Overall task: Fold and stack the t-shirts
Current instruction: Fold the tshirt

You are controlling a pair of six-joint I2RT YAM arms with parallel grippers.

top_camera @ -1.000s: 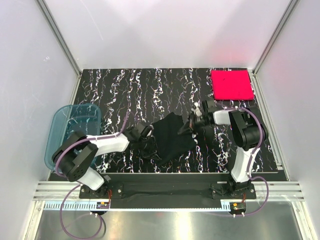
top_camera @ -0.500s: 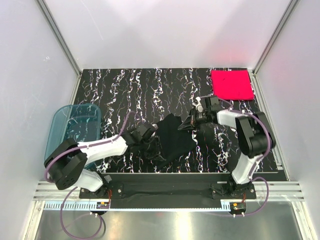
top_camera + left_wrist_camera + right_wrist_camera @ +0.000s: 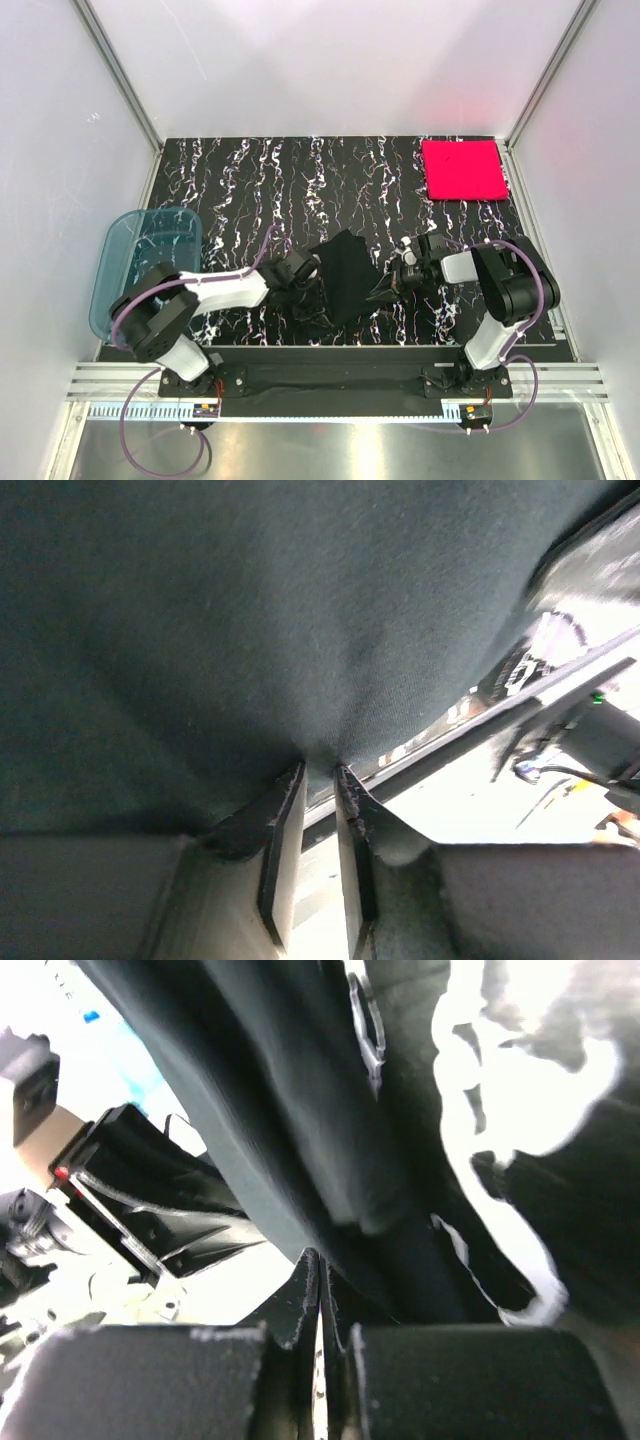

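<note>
The black t-shirt (image 3: 343, 278) lies bunched in the middle of the table. My left gripper (image 3: 308, 272) is at its left edge. In the left wrist view the left gripper (image 3: 320, 770) has its jaws a narrow gap apart, and the black t-shirt (image 3: 250, 620) puckers into their tips. My right gripper (image 3: 388, 287) is at the shirt's right edge. Its jaws (image 3: 320, 1258) are pressed together on a thin fold of the black t-shirt (image 3: 290, 1130). The pink-red t-shirt (image 3: 462, 168) sits as a neat square at the far right corner.
A translucent blue tub (image 3: 140, 262) stands at the table's left edge, next to the left arm. The marbled black table top (image 3: 260, 190) ends at a metal rail (image 3: 330, 378) on the near side. White walls close in the left, far and right sides.
My right gripper has moved toward the near edge, drawing the shirt's right edge with it. The left gripper has shifted slightly right and toward the near edge. The black shirt now looks narrower.
</note>
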